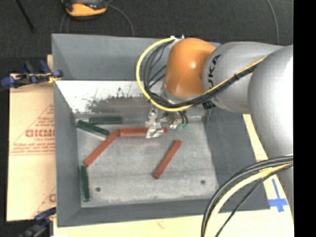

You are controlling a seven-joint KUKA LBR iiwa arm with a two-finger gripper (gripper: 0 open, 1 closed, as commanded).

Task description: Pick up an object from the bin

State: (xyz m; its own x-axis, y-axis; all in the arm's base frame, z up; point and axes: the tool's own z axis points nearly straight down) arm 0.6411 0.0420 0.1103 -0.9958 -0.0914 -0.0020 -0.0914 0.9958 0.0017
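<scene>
My gripper (157, 129) hangs low over the back middle of the bin, its metal fingers (153, 131) right at the right end of a red-brown stick (132, 132) lying flat along the back. Whether the fingers close on that stick is hidden by the gripper's own body. A second red-brown stick (101, 148) runs diagonally down to the left from it. A third red-brown stick (167, 159) lies slanted to the right, below the gripper. A small green piece (183, 127) shows just right of the gripper.
Two dark green sticks (94, 128) lie near the back left wall, one more green stick (85, 183) stands along the left wall at the front. The arm with its orange cover and cables looms over the bin's back right.
</scene>
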